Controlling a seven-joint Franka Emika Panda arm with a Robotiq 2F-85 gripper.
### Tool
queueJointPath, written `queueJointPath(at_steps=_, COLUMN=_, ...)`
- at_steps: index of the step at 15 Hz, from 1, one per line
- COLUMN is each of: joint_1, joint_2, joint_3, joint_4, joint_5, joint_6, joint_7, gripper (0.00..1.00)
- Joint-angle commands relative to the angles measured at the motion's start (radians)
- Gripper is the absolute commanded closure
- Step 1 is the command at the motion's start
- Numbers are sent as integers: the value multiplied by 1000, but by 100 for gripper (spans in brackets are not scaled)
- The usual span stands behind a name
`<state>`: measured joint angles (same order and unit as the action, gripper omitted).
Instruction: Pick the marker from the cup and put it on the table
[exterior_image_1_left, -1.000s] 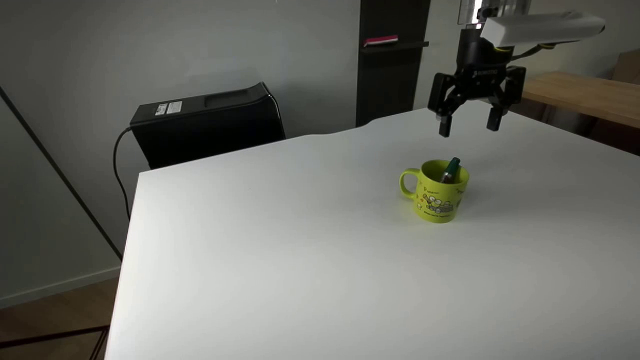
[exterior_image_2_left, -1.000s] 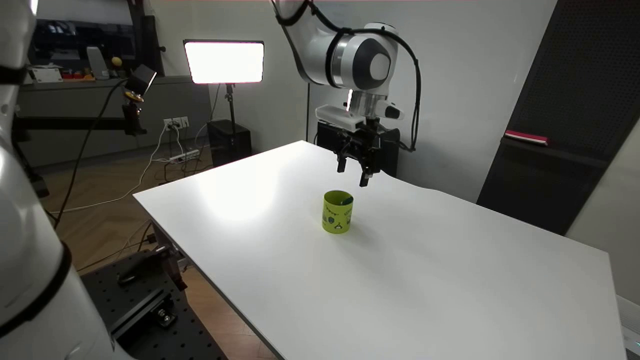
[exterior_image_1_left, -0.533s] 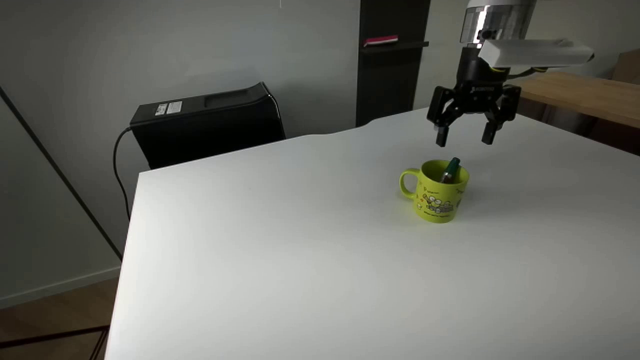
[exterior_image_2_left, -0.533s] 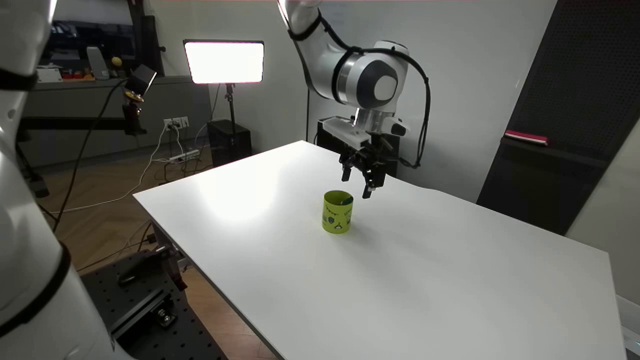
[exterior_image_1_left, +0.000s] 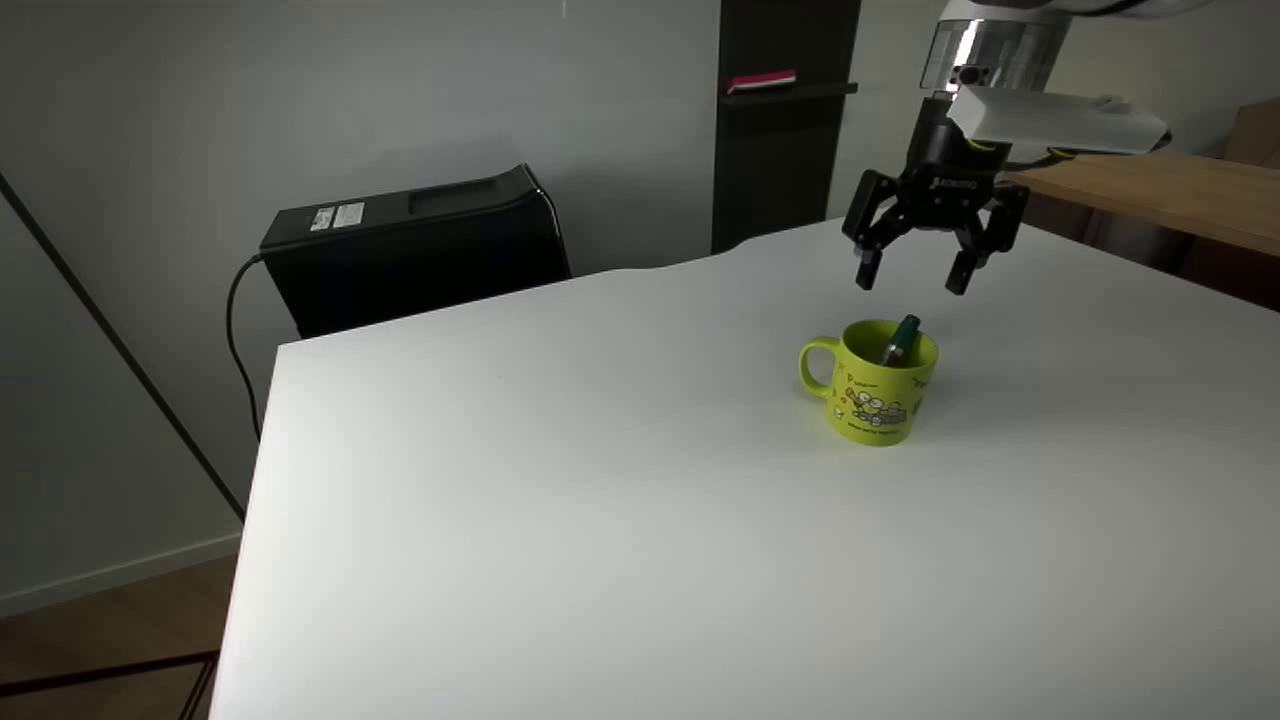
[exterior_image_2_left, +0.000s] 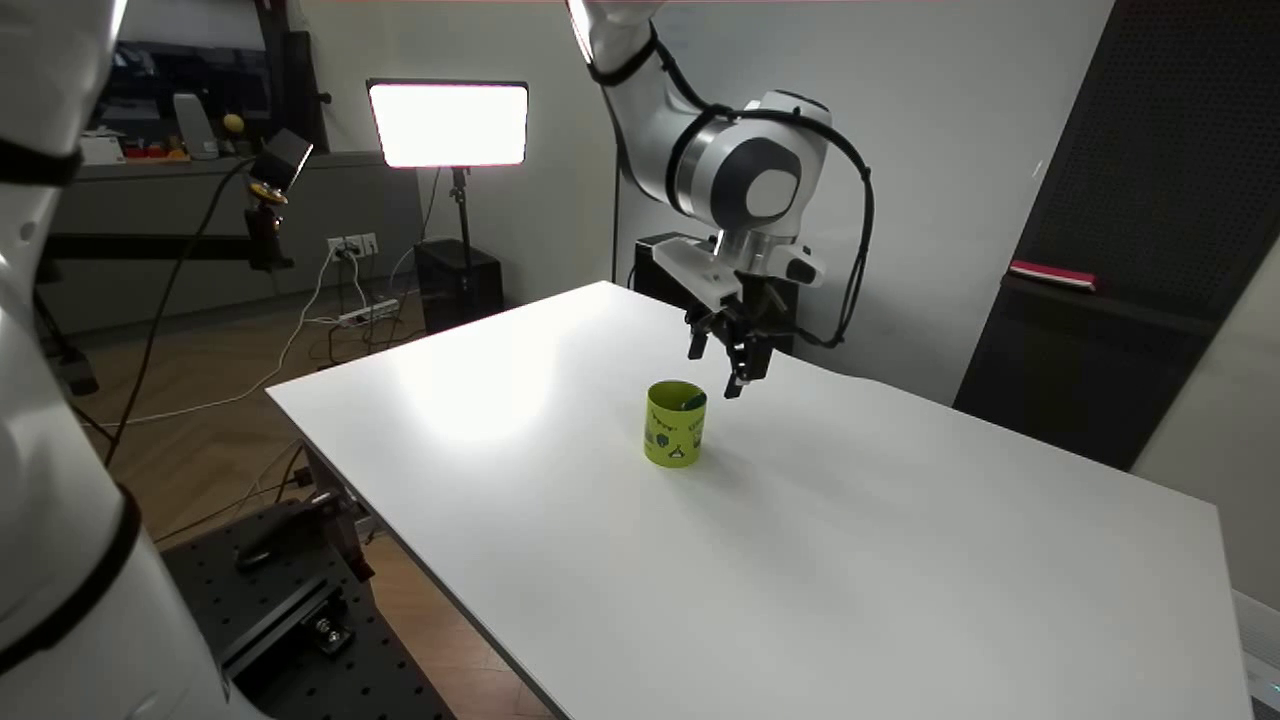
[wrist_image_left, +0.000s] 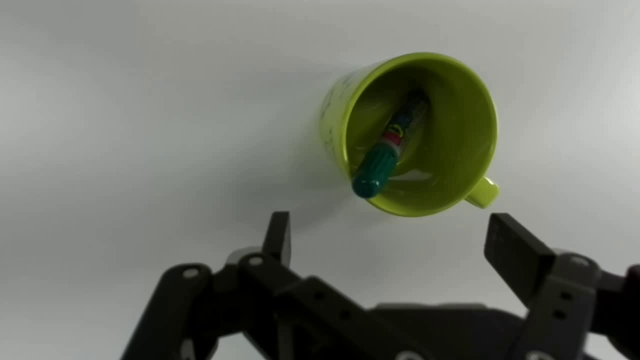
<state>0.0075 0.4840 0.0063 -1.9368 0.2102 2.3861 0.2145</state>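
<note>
A lime-green cup with printed drawings stands upright on the white table (exterior_image_1_left: 550, 480). The cup (exterior_image_1_left: 870, 410) shows in both exterior views (exterior_image_2_left: 673, 437) and in the wrist view (wrist_image_left: 462, 130). A green-capped marker (exterior_image_1_left: 903, 340) leans inside it, cap end up against the rim. The marker also shows in an exterior view (exterior_image_2_left: 694, 402) and lengthwise in the wrist view (wrist_image_left: 380, 162). My gripper (exterior_image_1_left: 913, 283) is open and empty, above and apart from the cup. In the wrist view, its fingertips (wrist_image_left: 389, 220) lie below the cup, with the cup handle near the right finger.
A black box-shaped unit (exterior_image_1_left: 420, 245) stands behind the table's far edge. A lit panel lamp (exterior_image_2_left: 447, 124) stands beyond the table. A wooden table (exterior_image_1_left: 1170, 195) is at the far right. A dark shelf unit (exterior_image_2_left: 1120, 240) stands by the wall.
My gripper has come down toward the cup, mostly in the earlier half second. It has since shifted slightly sideways and tilted a little. It stays open. The cup and marker have not moved.
</note>
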Motion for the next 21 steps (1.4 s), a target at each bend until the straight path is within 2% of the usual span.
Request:
queueJointPath(at_steps=1, joint_1=-17, joint_2=-8, joint_3=9, joint_4=-2, joint_5=50, joint_6=5, joint_7=-1, gripper=0)
queueJointPath(at_steps=11, joint_1=-7, joint_2=-42, joint_3=-23, joint_4=-65, joint_5=58, joint_6=5, joint_7=69, gripper=0)
queueJointPath(at_steps=21, joint_1=-12, joint_2=-53, joint_3=-17, joint_4=-113, joint_5=91, joint_6=60, joint_7=98, gripper=0)
